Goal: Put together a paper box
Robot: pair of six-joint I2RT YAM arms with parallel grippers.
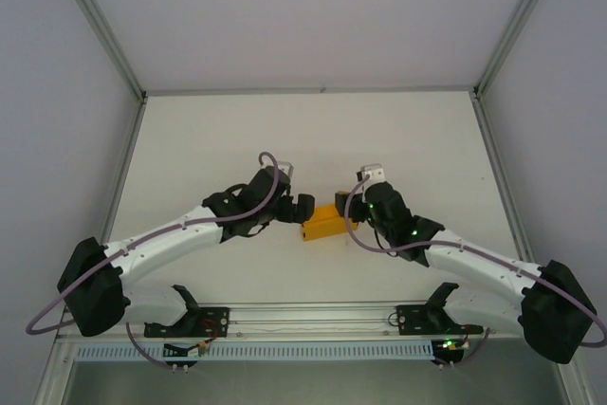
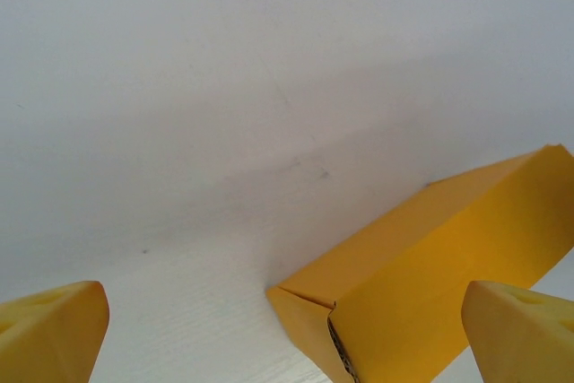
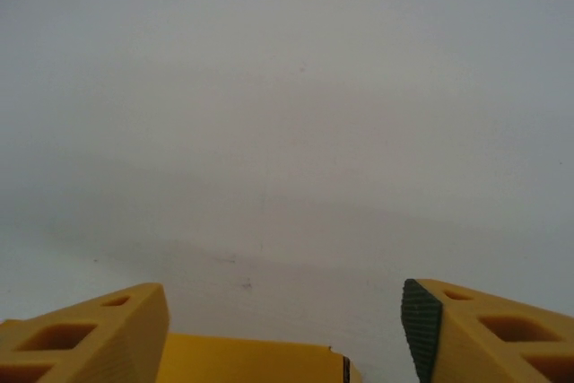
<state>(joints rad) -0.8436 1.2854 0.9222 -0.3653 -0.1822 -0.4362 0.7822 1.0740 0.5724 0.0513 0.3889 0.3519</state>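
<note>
The paper box (image 1: 324, 225) is basically a small folded block now, lying between my two hands. My left gripper (image 2: 287, 338) is spread wide, with the box's end over by its right finger. My right gripper (image 3: 285, 320) is wide too, box low between the fingers. I'd guess only that end flap seam still needs tucking.

On the white matte table (image 1: 303, 135) lies the orange-yellow paper box (image 1: 325, 225), folded into a small rectangular block, seemingly resting flat, about midway left to right, toward the near edge.
</note>
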